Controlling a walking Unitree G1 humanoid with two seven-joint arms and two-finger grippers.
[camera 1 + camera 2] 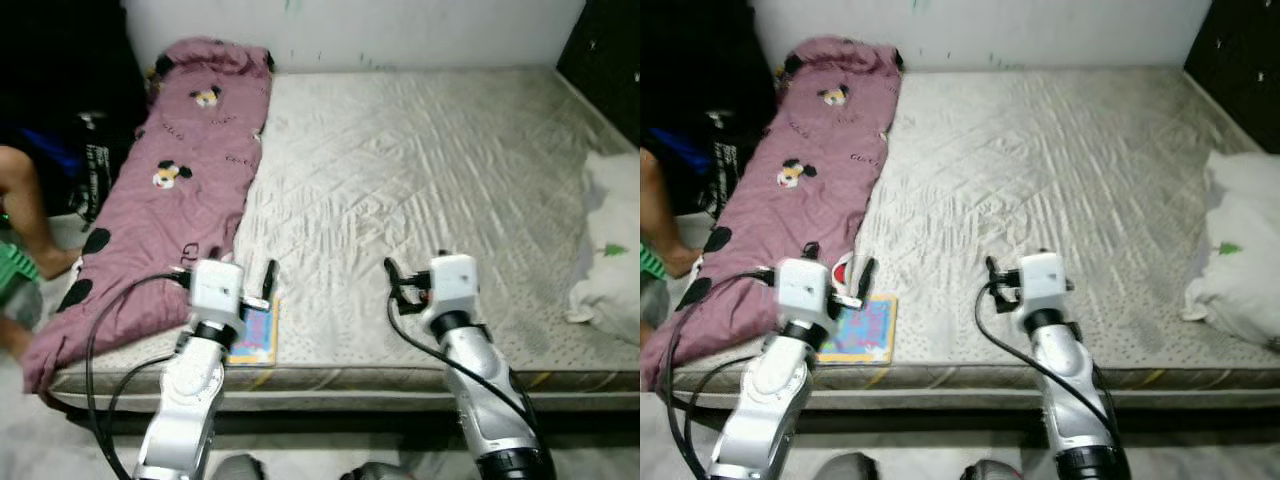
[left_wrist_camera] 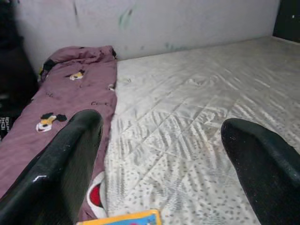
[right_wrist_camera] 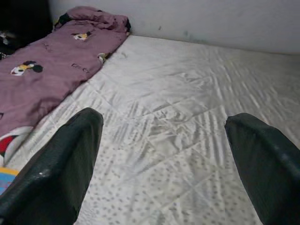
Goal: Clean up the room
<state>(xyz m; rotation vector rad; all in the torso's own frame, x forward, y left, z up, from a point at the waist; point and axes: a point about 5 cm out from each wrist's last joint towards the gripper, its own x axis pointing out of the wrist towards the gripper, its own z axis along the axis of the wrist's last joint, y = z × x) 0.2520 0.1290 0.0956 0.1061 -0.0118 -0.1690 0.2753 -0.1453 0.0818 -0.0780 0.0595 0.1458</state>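
A grey quilted mattress [image 1: 420, 160] lies before me. A mauve blanket [image 1: 190, 170] printed with cartoon mice runs along its left side. At the front left edge, beside the blanket, lies a colourful flat book [image 1: 255, 335]. My left gripper [image 1: 228, 268] hovers open high above the book [image 2: 126, 219], with the blanket's end by its left finger [image 2: 70, 154]. My right gripper [image 1: 415, 268] is open over bare mattress near the front edge, nothing between its fingers [image 3: 70, 154]. A crumpled white pillow or cloth [image 1: 610, 250] rests at the mattress's right edge.
A person's bare leg [image 1: 25, 210] stands on the floor left of the bed, beside a green object [image 1: 12, 265]. Dark bags [image 1: 95, 160] sit in the shadowed corner behind. A white wall [image 1: 400, 30] backs the bed, with dark furniture [image 1: 610, 40] at the far right.
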